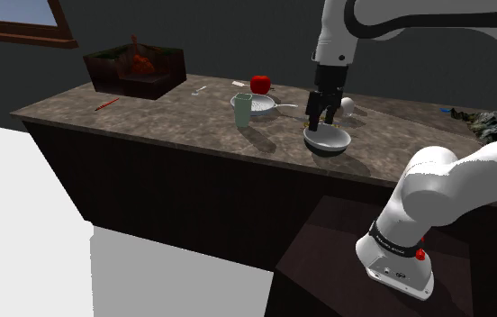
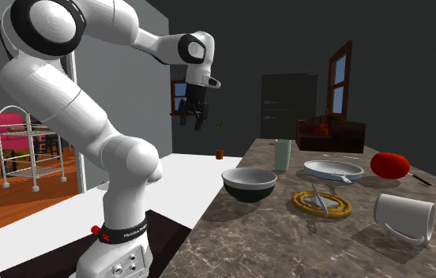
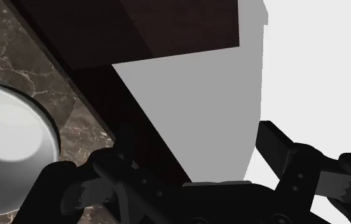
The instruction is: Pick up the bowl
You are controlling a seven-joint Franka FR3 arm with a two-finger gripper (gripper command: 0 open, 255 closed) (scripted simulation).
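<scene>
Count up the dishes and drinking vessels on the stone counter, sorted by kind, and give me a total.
Bowls: 1, the dark bowl with a pale inside
Cups: 2, the pale green tumbler standing upright and the white mug lying on its side
Shallow dishes with a handle: 1, the white dish
Total: 4
</scene>
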